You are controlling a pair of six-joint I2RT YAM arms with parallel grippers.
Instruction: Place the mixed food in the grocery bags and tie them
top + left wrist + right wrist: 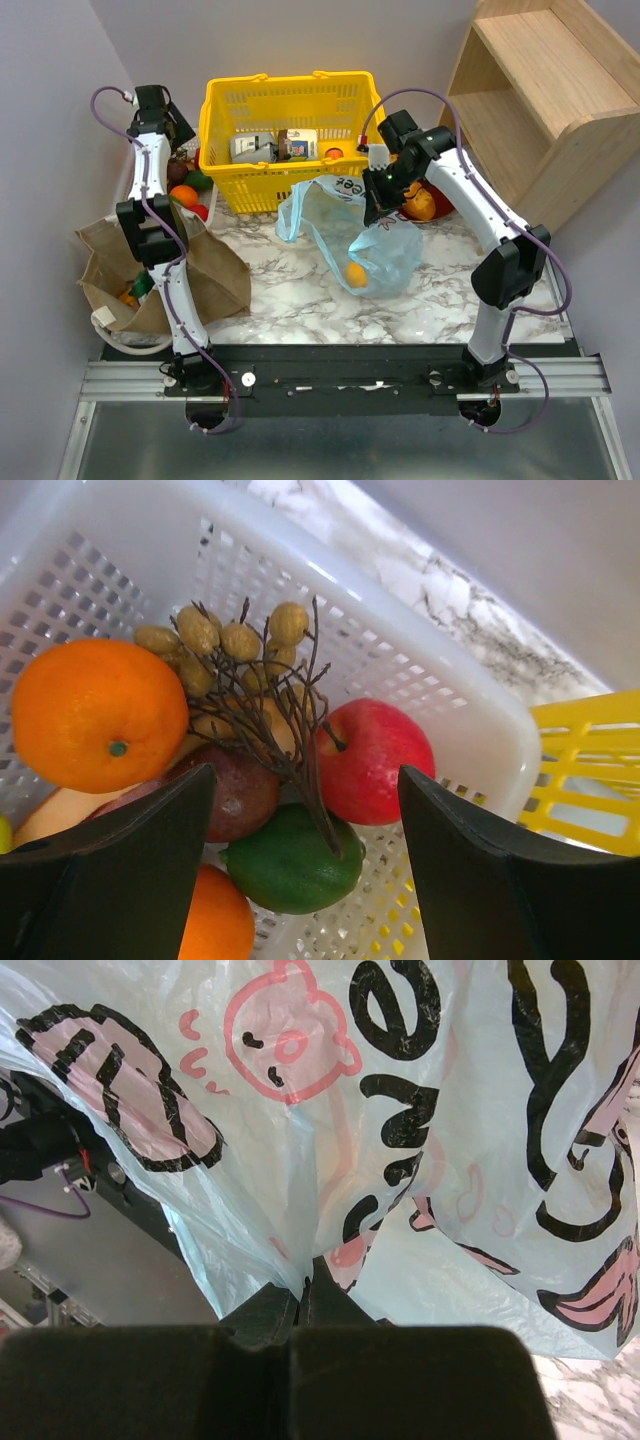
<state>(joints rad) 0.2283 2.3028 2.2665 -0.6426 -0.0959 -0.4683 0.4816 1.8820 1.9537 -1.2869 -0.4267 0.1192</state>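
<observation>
The right wrist and top external views show fingers [262,1318] pinching the light-blue bag [420,1160].

A: The top camera?
B: High at the near side, looking down at the table [300,300].
A: Wrists?
B: Left is close over fruit [375,760]; right is against the bag [450,1260], which top shares.

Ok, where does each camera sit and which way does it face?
Top external: above, behind the bases, looking down on the marble table; both arms show.
Left wrist: on the left arm, facing into the white fruit basket; open jaws show.
Right wrist: on the right arm, against the light-blue bag; jaws shut on it.
Shared: top and left wrist both see the yellow basket.
</observation>
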